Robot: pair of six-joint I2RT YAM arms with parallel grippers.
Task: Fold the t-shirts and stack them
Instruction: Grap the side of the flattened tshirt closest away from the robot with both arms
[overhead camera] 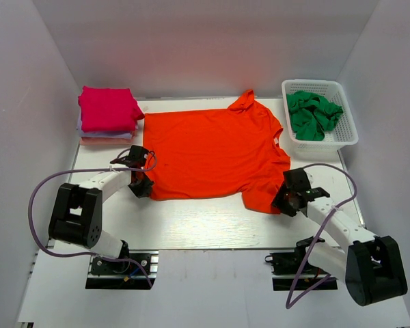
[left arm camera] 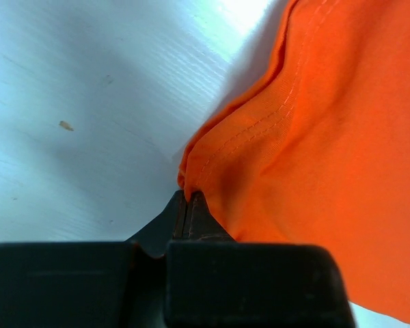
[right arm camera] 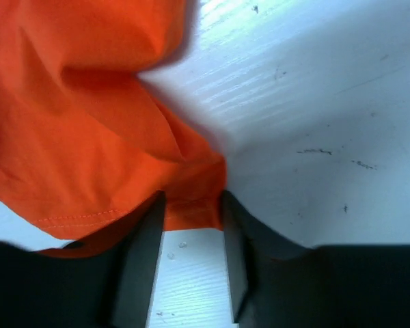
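From above, the orange-red t-shirt (overhead camera: 215,150) lies spread flat on the table (overhead camera: 205,225). A stack of folded shirts (overhead camera: 108,113) sits beyond its far-left corner. A basket (overhead camera: 347,140) holding a green shirt (overhead camera: 313,115) sits beyond its far-right corner. The left gripper (overhead camera: 142,183) is at the shirt's near hem corner and the right gripper (overhead camera: 287,198) is at its near sleeve.

In the left wrist view, the fingers (left arm camera: 198,219) are pressed fully together on the stitched hem corner.

In the right wrist view, the 2 fingers (right arm camera: 145,266) stand about half apart with the sleeve edge between their tips. It looks straddled rather than pinched, though the tips are partly hidden.

This looks like taking hold for the 1st fold. Next, the right jaws need to clamp. Then both arms should lift together and carry the near edge over the shirt.
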